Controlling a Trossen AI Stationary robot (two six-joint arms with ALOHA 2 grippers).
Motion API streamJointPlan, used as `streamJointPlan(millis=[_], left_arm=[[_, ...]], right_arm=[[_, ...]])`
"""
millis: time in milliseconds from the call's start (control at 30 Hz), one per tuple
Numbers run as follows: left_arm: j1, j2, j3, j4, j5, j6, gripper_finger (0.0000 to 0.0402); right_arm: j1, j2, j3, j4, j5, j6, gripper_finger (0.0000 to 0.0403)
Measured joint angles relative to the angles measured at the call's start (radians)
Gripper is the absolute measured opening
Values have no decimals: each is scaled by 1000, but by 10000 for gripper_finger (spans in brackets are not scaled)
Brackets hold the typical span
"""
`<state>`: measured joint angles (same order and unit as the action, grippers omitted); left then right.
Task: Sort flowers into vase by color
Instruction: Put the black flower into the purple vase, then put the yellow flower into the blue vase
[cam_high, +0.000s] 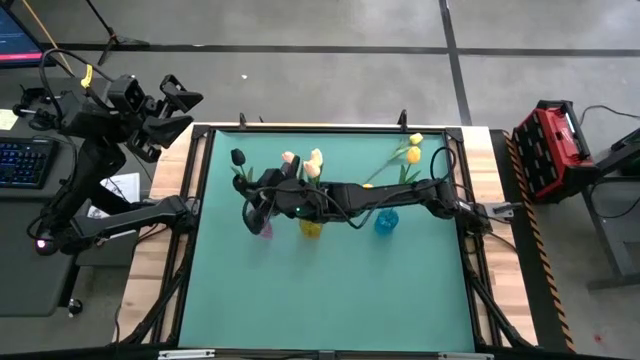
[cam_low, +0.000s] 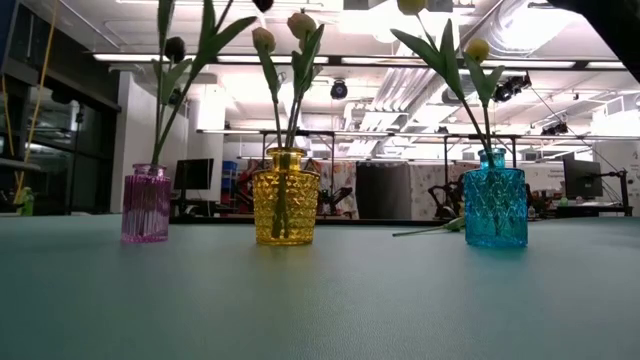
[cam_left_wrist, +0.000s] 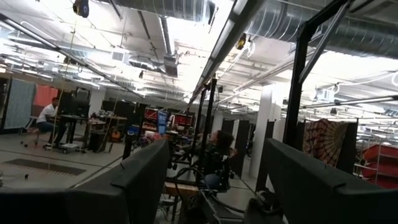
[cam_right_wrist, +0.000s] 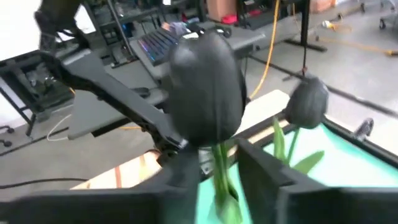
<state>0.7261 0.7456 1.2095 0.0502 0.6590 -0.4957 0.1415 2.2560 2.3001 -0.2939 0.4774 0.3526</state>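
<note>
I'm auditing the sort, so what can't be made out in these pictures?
- High view: the pink vase mouth is hidden under the right arm.
- Low view: one yellow flower is cut off by the top edge.
- Right wrist view: the black tulip is blurred, and its stem end is hidden by the fingers.

Green-topped table (cam_high: 330, 290) with wooden edges, pink vase (cam_low: 146, 204), yellow vase (cam_low: 285, 197) and blue vase (cam_low: 495, 198) standing in a row, one loose stem (cam_low: 428, 230) lying beside the blue vase

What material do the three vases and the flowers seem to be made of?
The pink vase, yellow vase and blue vase look like tinted pressed glass: translucent, ribbed, glinting. The flowers seem artificial, probably plastic or fabric: smooth, uniform stems.
</note>
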Motion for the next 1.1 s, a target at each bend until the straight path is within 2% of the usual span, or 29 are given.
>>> streamJointPlan(millis=[133,233,300,400,567,700,900,1100], left_arm=[[0,0,0,-1,0,0,252],[0,0,0,0,0,1,252],[0,0,0,0,-1,3,252],[0,0,0,-1,-5,22,252],[0,0,0,-1,-59,37,252],[1,7,0,-7,-57,41,252],[-1,52,0,-112,27,104,252],[-2,130,-1,-148,74,190,252]], right_arm=[[-8,0,24,-81,1,32,189],[-10,-2,56,-128,8,-19,265],[-13,-25,46,-117,3,-40,306],[-23,-57,55,-132,1,-39,346],[-45,-136,56,-155,10,-66,363],[-68,-205,57,-264,101,-82,364],[-101,-283,57,-601,294,-10,364],[-132,-354,54,-1089,427,295,364]])
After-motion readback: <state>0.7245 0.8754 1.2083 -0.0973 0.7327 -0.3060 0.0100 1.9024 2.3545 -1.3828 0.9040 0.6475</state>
